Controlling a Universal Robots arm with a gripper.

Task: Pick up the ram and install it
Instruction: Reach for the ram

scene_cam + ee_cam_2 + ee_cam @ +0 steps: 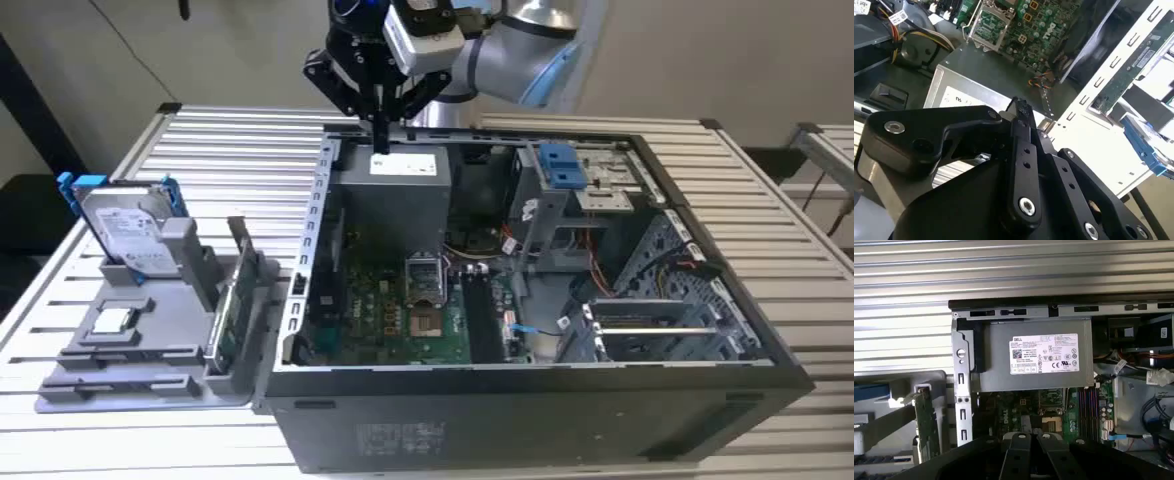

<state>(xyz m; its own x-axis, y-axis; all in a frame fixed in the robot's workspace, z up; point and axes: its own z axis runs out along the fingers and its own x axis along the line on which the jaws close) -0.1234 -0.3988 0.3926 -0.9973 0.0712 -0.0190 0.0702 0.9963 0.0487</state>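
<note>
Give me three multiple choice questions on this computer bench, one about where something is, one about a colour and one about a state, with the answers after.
1. Where does the black pincer hang?
A) over the grey metal power-supply box inside the open dark computer case
B) over the parts holder beside the case
C) over bare table slats

2. What colour is the frame round the silver hard drive?
A) red
B) blue
C) yellow

3. How do the pincer's jaws stand?
A) wide apart
B) shut together
C) clamped on the hard drive

Answers:
1 A, the exterior view shows its tips just above the box's far end.
2 B, blue edges show round the drive.
3 B, both wrist views show them closed with nothing seen between.
</note>
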